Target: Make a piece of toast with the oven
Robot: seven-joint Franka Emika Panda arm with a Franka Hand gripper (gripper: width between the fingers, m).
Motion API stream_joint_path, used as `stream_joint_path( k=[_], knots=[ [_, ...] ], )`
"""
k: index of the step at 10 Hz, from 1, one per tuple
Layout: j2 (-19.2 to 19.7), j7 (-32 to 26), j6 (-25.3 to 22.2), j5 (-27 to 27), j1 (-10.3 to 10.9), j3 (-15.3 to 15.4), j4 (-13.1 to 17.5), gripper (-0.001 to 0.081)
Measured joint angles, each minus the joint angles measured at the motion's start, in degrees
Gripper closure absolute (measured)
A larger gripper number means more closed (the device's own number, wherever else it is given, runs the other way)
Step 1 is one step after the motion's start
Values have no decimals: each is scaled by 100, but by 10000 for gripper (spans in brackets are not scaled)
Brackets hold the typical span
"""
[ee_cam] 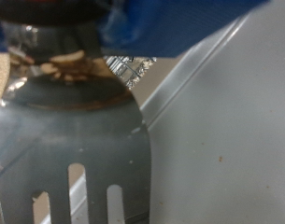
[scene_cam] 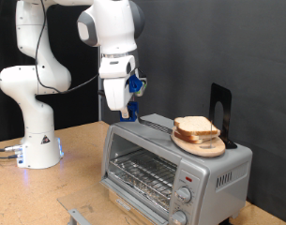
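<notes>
A: Where is the toast (scene_cam: 196, 127)?

B: On a round wooden plate (scene_cam: 201, 145) on top of the oven (scene_cam: 175, 166), toward the right end of the roof in the exterior view. It looks like two pale slices with brown crust lying one on the other, though at this size I would not swear to the count.

A: And the oven?

B: It stands on the wooden table (scene_cam: 77, 164) at the exterior view's lower right. The glass door is shut, the wire rack (scene_cam: 143, 172) shows through it, and the bar handle (scene_cam: 135, 150) runs along its top edge. Knobs (scene_cam: 186, 195) sit down the right of the front, with a small red light (scene_cam: 189, 176) above them.

A: The gripper?

B: The gripper (scene_cam: 129, 110) hangs from the white arm over the far left corner of the oven roof, well left of the plate. Blue parts show at its fingers. I cannot tell whether they are wide or narrow.

A: Does the wrist view help?

B: Not on that. It is blurred. It shows a flat metal spatula blade (ee_cam: 72, 140) with slots, reaching out from under the blue at the hand, with the oven's grey roof (ee_cam: 226, 121) beside it. The blade seems fixed to the hand or held by it; which one is not clear.

A: Anything else?

B: A black stand (scene_cam: 222, 111) is upright on the roof behind the plate.
</notes>
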Motion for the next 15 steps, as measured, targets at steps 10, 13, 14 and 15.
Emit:
stream_joint_path(
  k=[10, 13, 14, 15],
  knots=[
    [-4, 42, 67, 45, 3, 205, 92, 339],
    [-19, 41, -60, 54, 16, 223, 100, 339],
    [-34, 35, -147, 66, 23, 229, 79, 339],
    [-73, 3, -218, 96, 40, 231, 1, 339]
  ],
)
